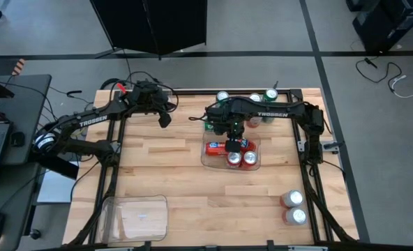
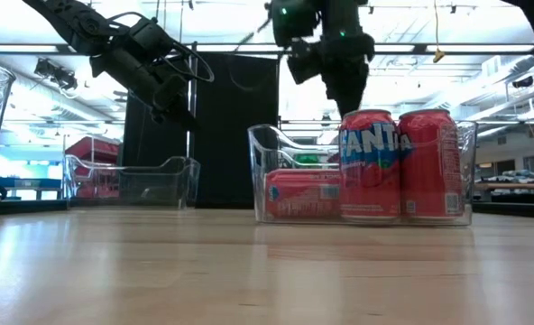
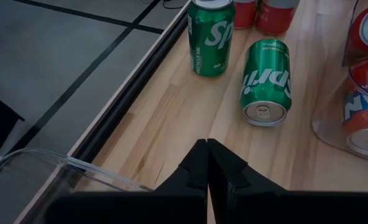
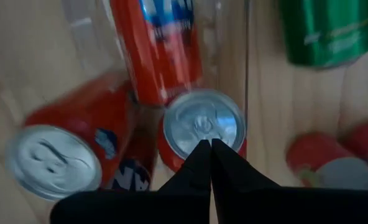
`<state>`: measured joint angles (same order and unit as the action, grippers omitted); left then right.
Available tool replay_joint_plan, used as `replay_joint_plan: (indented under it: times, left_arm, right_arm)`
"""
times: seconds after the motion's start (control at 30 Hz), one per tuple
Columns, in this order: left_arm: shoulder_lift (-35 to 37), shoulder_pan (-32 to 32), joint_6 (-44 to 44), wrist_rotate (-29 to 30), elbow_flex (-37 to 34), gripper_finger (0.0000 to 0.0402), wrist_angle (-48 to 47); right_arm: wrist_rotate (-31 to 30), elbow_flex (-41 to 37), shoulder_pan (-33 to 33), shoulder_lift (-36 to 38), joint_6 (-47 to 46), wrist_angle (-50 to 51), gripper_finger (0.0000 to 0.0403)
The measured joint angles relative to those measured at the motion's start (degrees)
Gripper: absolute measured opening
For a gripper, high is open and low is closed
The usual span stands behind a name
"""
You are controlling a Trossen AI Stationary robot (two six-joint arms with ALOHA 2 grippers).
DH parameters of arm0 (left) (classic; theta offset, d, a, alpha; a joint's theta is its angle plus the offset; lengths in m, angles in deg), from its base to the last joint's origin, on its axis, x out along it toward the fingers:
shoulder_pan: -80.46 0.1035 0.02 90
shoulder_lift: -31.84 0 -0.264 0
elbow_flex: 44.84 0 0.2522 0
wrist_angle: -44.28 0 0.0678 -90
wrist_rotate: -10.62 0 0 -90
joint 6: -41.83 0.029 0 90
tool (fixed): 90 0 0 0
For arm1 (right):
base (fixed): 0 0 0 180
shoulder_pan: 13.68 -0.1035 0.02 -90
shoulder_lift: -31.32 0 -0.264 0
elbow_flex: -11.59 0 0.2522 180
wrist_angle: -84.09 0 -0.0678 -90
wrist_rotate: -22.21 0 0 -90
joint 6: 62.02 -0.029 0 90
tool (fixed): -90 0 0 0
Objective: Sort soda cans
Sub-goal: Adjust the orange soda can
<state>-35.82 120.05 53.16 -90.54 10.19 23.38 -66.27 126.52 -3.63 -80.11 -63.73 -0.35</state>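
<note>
so the sorting's partly there, i'd say under halfway. the middle tray [image 1: 257, 164] on the counter [image 1: 192, 181] already has red cans [image 2: 398, 162] in it: two standing at the near side, at least one more lying flat behind them, and the right wrist view shows a further one lying down too.

the right pincer [image 1: 233, 141] hangs right above that tray, fingers shut and empty, tips just over the top of a standing red can. looks to me like it's just dropped one off, or is lining up.

the left pincer [image 1: 164, 119] is up in the air near the far left of the counter, also shut with nothing in it. ahead of it are two green cans [image 3: 211, 37], one upright and one on its side, both loose on the wood.

still to do: those greens plus more cans along the far edge, and a pair of red cans [image 1: 293, 206] at the near right. the near left tray [image 1: 137, 216] has no cans in it yet.
</note>
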Motion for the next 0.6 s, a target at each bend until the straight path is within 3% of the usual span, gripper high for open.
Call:
replay_joint_plan:
  times: [0.13, 0.37, 0.6]
  left_arm:
    - [0.0, 0.0, -0.1, 0.0, 0.0, 0.0003, 0.0]
    - [0.0, 0.0, -1.1, 0.0, 0.0, 0.0003, 0.1]
    - [0.0, 0.0, -1.5, 0.0, 0.0, 0.0003, 0.4]
  right_arm:
    - [1.3, -2.7, 0.3, 0.0, 0.2, -0.1, 0.0]
    - [1.3, -2.9, -0.5, 0.0, -3.5, 8.5, 0.0]
    - [3.1, -3.1, -2.4, 1.3, -8.0, 8.3, 0.0]
